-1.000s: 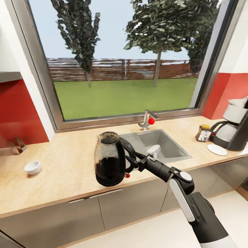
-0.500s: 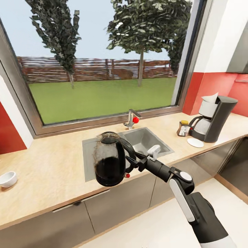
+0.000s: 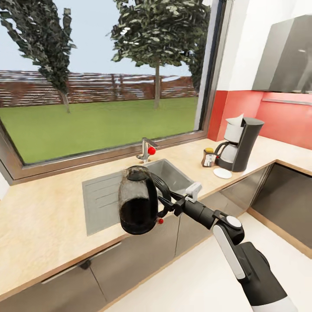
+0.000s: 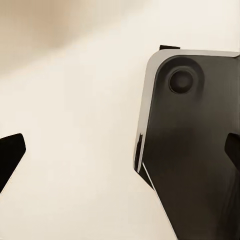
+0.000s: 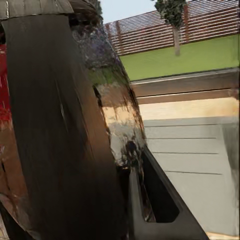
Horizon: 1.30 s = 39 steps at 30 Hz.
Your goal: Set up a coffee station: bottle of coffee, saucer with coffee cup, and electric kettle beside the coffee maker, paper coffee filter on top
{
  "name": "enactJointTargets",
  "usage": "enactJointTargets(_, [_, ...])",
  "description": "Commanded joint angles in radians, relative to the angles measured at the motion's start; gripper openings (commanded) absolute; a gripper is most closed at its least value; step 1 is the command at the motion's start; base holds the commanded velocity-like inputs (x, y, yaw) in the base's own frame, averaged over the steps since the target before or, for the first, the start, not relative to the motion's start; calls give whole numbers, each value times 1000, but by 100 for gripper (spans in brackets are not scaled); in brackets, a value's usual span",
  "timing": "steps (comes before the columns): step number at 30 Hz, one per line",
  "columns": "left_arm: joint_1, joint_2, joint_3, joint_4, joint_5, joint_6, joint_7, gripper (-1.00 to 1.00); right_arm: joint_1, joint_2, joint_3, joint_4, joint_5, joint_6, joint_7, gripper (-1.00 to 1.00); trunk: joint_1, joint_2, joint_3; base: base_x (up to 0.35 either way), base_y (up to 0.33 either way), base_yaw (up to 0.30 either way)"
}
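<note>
My right gripper (image 3: 167, 204) is shut on the black loop handle of the electric kettle (image 3: 138, 201), a glass kettle with dark liquid, and holds it upright in the air in front of the counter's edge by the sink. The wrist view shows the kettle (image 5: 107, 100) close up. On the kitchen countertop (image 3: 43, 216), at the far right, stands the coffee maker (image 3: 240, 145) with a paper coffee filter (image 3: 236, 120) on top. The bottle of coffee (image 3: 208, 158) and the saucer (image 3: 222, 173) sit beside it. My left gripper (image 4: 120, 152) is open. The coffee cup and kitchen shelf are out of view.
A grey sink (image 3: 130, 184) with a faucet (image 3: 146, 149) lies under the wide window. The counter turns a corner at the right below a red wall and a grey wall cabinet. Dark cabinet fronts (image 3: 130, 260) run below, with pale floor (image 3: 186, 286) in front.
The camera has swung right, so the counter slid left in the picture. The coffee maker came fully into view and the cup left it. The kettle stays in my right gripper.
</note>
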Motion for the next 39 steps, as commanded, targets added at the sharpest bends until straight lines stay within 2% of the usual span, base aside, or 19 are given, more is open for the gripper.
enactJointTargets(1, [0,0,-7,0,9,-3,2,100,-1,0,1,-1,-15,9,-1,-100,1,-2,-2,0,0,-289])
enactJointTargets(25, [0,1,-5,0,9,-7,2,100,-1,0,1,-1,-15,9,-1,-100,1,-2,-2,1,-1,-290])
enactJointTargets(39, [0,3,-6,0,10,-7,2,100,-1,0,1,-1,-15,9,-1,-100,1,-2,-2,181,-194,-291])
